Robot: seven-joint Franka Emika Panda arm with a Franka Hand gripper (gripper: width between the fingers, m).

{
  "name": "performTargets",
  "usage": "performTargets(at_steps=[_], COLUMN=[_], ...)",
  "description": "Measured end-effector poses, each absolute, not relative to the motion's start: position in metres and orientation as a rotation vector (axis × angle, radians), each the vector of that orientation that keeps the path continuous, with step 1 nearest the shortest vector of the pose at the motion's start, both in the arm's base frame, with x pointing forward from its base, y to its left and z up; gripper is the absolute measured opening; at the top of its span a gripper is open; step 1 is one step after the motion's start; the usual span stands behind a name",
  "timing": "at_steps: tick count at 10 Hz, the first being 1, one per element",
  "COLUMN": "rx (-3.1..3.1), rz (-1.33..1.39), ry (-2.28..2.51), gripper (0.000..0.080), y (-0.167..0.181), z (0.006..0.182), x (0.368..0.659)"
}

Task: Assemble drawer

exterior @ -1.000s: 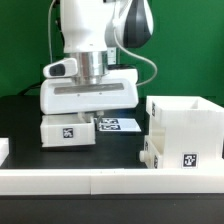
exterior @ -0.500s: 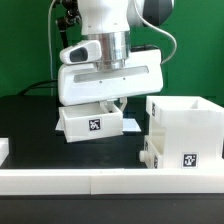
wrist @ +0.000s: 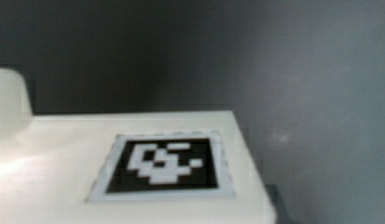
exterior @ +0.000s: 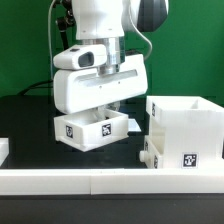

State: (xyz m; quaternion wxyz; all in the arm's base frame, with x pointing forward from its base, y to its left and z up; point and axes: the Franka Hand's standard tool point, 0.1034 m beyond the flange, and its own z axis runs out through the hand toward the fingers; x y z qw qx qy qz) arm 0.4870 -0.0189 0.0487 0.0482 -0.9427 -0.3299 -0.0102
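My gripper (exterior: 104, 108) is shut on a small white tray (exterior: 92, 130) with a black-and-white tag on its front. It holds the tray turned at an angle, just above the black table. The fingers are hidden behind the hand and the tray. In the wrist view the tray's tagged face (wrist: 162, 160) fills the near part, and no fingertips show. The tall white shell (exterior: 186, 122) stands at the exterior view's right, open at the top, with a tag low on its front. A low white part (exterior: 150, 152) juts out at its base; I cannot tell whether it is the second tray.
A low white border rail (exterior: 100, 181) runs along the front of the table. A bit of the marker board (exterior: 131, 122) shows behind the held tray. A white piece (exterior: 3, 150) sits at the left edge. A green wall stands behind.
The tray sat flat on the table a second ago. The gripper has lifted it, moved it toward the exterior view's right and turned it; since half a second ago it has dropped slightly.
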Motion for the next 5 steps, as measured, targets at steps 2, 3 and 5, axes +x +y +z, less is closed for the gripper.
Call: performTargets(at_steps=[2,3,5], rx=[-2.799,-2.751,-2.629], rz=[-0.031,-0.031,-0.031], ry=[-1.217,-1.328,-1.573], gripper=[0.0042,0.0042,0.0042], y=[-0.021,-0.0217,-0.0246], z=[0.0467,0.046,0.0449], x=[0.4884,0.4879,0.4872])
